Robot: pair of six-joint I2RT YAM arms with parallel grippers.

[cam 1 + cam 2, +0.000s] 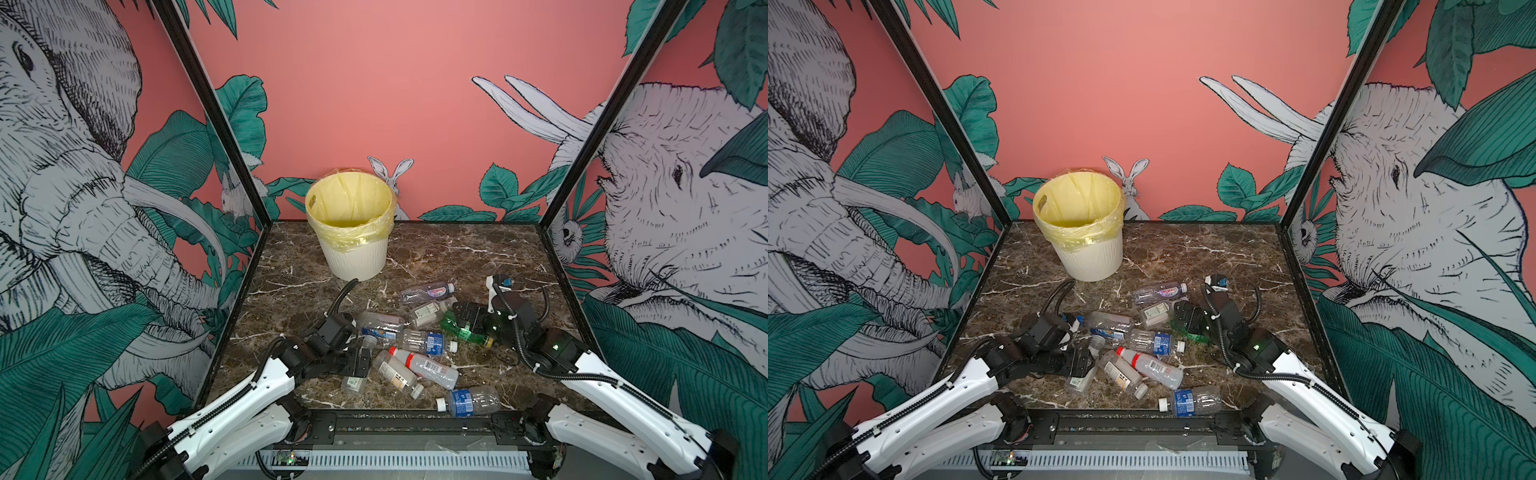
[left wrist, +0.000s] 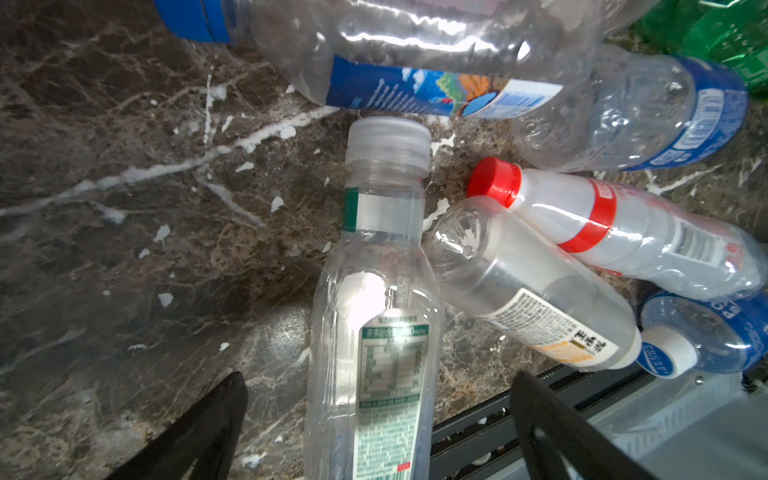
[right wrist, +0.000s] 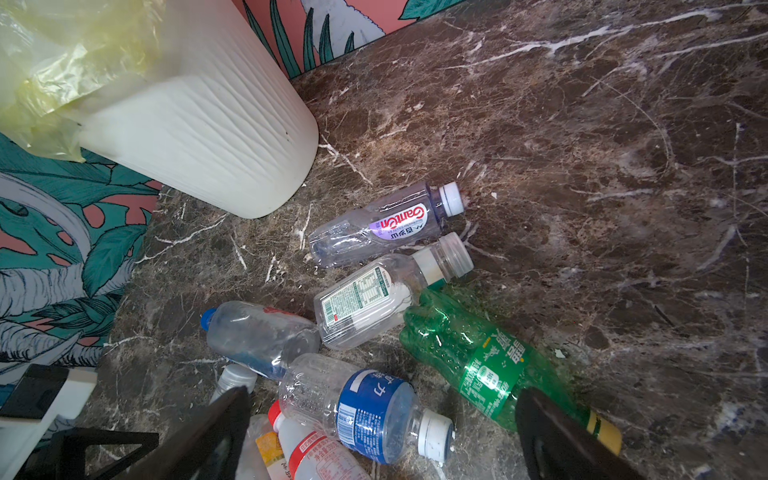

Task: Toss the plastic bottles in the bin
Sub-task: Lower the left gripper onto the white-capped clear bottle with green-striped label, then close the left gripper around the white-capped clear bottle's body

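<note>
The bin (image 1: 351, 224) (image 1: 1079, 224) stands upright at the back left of the marble table, cream, ribbed and lined with a yellow bag; its wall also shows in the right wrist view (image 3: 199, 137). Several plastic bottles lie heaped at the middle front. My left gripper (image 1: 360, 368) (image 2: 378, 415) is open, its fingers either side of a clear white-capped bottle (image 2: 374, 291) without touching it. My right gripper (image 1: 467, 318) (image 3: 382, 415) is open above a blue-labelled bottle (image 3: 365, 411), beside a green bottle (image 3: 478, 357). A red-capped bottle (image 1: 424, 365) lies in the heap.
A purple-labelled bottle (image 1: 428, 292) lies nearest the bin. A blue-labelled one (image 1: 469, 401) rests close to the front rail (image 1: 415, 424). Black frame posts and printed walls close in the table on both sides and at the back.
</note>
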